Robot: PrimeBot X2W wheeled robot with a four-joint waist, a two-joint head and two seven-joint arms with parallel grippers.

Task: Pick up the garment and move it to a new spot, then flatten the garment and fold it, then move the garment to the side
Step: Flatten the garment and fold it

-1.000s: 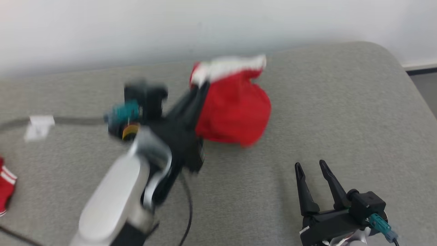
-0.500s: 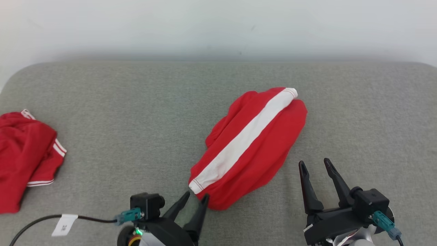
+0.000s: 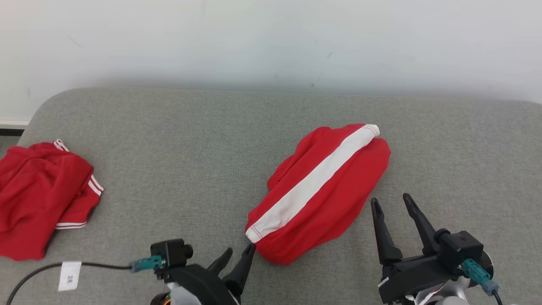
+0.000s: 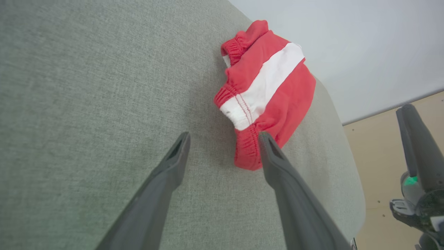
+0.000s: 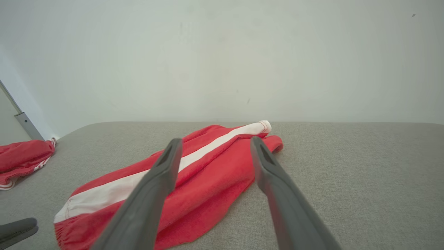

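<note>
Bare cushion spreads nine o'clock of the garment. Left gripper and right gripper: jaws apart, empty, wrists cropped.

The garment is red with a white stripe (grey cushion beneath).

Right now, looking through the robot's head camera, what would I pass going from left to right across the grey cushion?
crumpled red garment with white trim → left gripper → red shorts with a white stripe → right gripper
</note>
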